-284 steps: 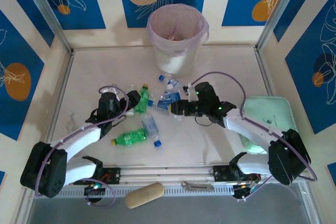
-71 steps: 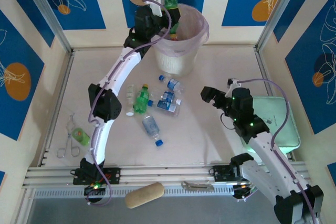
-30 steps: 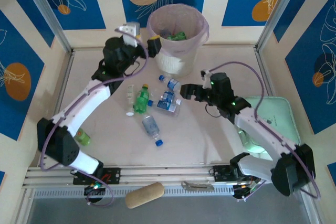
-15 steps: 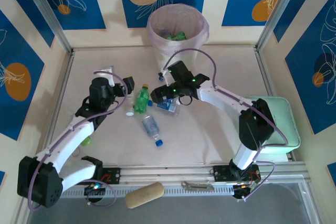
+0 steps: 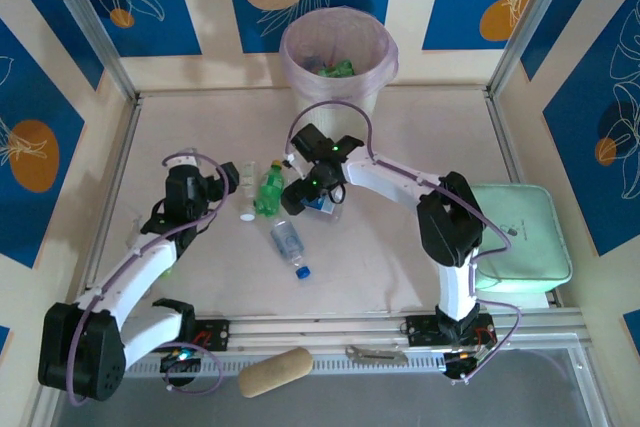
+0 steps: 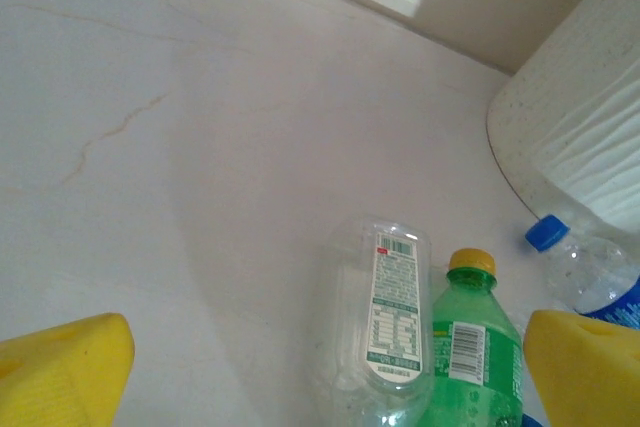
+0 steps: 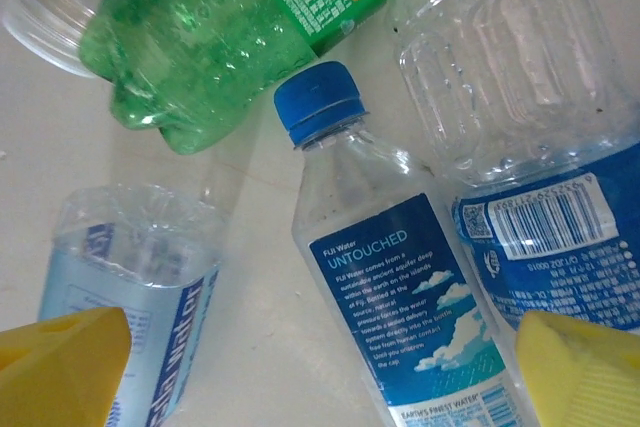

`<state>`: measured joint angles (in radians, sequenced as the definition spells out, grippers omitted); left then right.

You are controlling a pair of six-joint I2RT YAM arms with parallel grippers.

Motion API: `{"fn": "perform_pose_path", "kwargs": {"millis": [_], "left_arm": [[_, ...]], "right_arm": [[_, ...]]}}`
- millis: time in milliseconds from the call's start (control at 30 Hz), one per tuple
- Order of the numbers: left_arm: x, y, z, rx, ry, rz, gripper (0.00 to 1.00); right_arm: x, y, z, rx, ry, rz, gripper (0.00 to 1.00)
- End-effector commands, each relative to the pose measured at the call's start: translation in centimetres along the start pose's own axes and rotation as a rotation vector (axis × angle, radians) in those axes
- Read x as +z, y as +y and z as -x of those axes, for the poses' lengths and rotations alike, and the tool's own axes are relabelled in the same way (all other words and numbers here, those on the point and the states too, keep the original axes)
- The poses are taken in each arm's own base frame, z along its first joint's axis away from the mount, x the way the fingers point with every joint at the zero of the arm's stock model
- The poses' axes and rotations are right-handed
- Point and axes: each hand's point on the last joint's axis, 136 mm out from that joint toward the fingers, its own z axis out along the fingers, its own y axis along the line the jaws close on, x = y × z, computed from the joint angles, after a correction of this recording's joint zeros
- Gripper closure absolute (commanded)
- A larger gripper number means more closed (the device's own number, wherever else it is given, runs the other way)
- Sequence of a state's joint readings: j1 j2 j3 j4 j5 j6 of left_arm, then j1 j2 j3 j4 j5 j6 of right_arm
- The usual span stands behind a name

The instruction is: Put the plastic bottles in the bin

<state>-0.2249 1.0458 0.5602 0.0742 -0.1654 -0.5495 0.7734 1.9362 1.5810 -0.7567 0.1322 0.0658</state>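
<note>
Bin: white wastebasket (image 5: 335,117) with pink liner, upright at the middle of the table's (image 5: 400,277) far edge; wide mouth facing up, so easy to drop into from above; green bottle in the bin (image 5: 338,69) already visible.
Cluster: plastic bottles lying on their sides mid-table, just on the near side of the bin; green bottle (image 5: 268,187) touching clear bottle (image 5: 247,177), blue-labelled bottle (image 5: 322,199) to their right; packed close, hence probably one arm on each side.
Stray bottle: blue-capped bottle (image 5: 288,243) lying apart, closer to the table's near edge.
Left gripper (image 5: 225,182): released, holding nothing, raised at the cluster's left side; from its wrist, left gripper (image 6: 325,372) framing the clear bottle (image 6: 385,327) and the yellow-capped green bottle (image 6: 470,347) between wide yellow pads (image 6: 60,367).
Right gripper (image 5: 303,194): released, empty, pointing down over the cluster; from its wrist, right gripper (image 7: 320,367) straddling the blue-labelled bottle (image 7: 370,277) across its width, likely for a squeeze on the narrow axis.
Step, judged: right arm lining up for a pick, left arm waiting; nothing lifted.
Risk, judged: neighbour close against the target on one side, so a pad landing on the crushed bottle (image 7: 130,277) instead, or two bottles pinched together.
Progress, judged: partly done, several bottles left on the table.
Not for binning: pale green tray (image 5: 520,237) at the table's right edge; tan roll (image 5: 275,371) beyond the near edge.
</note>
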Motion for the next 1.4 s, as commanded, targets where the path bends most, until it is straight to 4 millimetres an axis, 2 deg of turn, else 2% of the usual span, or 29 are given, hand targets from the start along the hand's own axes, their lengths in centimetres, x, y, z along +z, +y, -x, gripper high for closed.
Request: {"fn": "perform_pose_path", "kwargs": {"millis": [0,300,867,1200,1367], "left_arm": [[0.2,-1.0,0.4,-0.049,0.001,-0.056,0.00],[0.6,-1.1,-0.6,-0.111,0.023,-0.085,0.00],[0.4,-0.8,-1.0,-0.134,0.015,-0.087,0.00],[0.3,-0.7,-1.1,-0.132,0.014,-0.082,0.00],[0.3,-0.6,-1.0,-0.134,0.011,-0.077,0.00]], "right_arm": [[0.7,-0.3,-0.9,-0.055,0.072,-0.049,0.01],[3.2,-0.5,-1.8,-0.109,0.144,-0.110,0.02],[5.7,-1.5,-3.1,-0.173,0.215,-0.191,0.27],[5.4,-1.2,-2.6,-0.185,0.184,-0.185,0.44],[3.7,-0.2,-1.2,-0.170,0.107,-0.131,0.49]]}}
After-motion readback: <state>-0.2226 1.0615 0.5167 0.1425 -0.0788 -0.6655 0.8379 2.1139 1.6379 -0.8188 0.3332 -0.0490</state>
